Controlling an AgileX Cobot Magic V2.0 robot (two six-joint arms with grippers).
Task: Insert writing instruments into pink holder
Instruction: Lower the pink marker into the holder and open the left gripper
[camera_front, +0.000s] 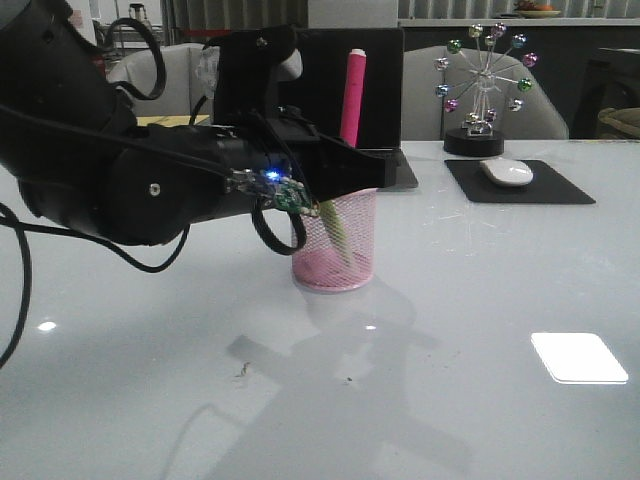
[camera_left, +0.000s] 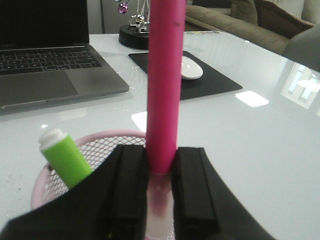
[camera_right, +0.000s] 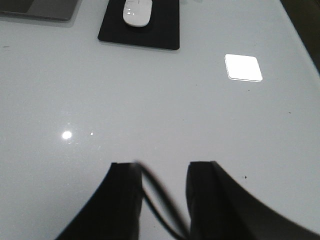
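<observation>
Front view: left arm's black end effector (camera_front: 345, 165) sits directly over the pink cylindrical wire-mesh pen cup (camera_front: 335, 240), which stands upright on the glossy white surface (camera_front: 450, 330) in front of the dark open laptop (camera_front: 345, 75). End effector is clamped on the bright pink chunky highlighter marker (camera_front: 352, 98); marker is held upright, most of its barrel rising above the fingers. Lime green highlighter marker (camera_front: 334, 230) is already inside the cup, leaning at a tilt, seen through the mesh.

Left wrist view: both black fingers (camera_left: 131, 190) press against the pink marker (camera_left: 164, 80) from either side, near its pale translucent cap (camera_left: 159, 207), which points down toward the cup opening. Cannot tell whether the cap tip has passed below the rolled rim (camera_left: 95, 137). Green marker (camera_left: 65, 157) leans against the rim on one side, its white end up, apart from the pink marker.

Right wrist view: right end effector (camera_right: 162, 200) hangs over bare surface, fingers a moderate gap apart, nothing gripped; a thin dark cable (camera_right: 160, 200) crosses the gap.

Surroundings, front view: white computer mouse (camera_front: 506, 171) on a black mouse pad (camera_front: 520, 183), well to the right of the cup; behind it a small Ferris-wheel desk ornament with coloured balls (camera_front: 485, 85)
</observation>
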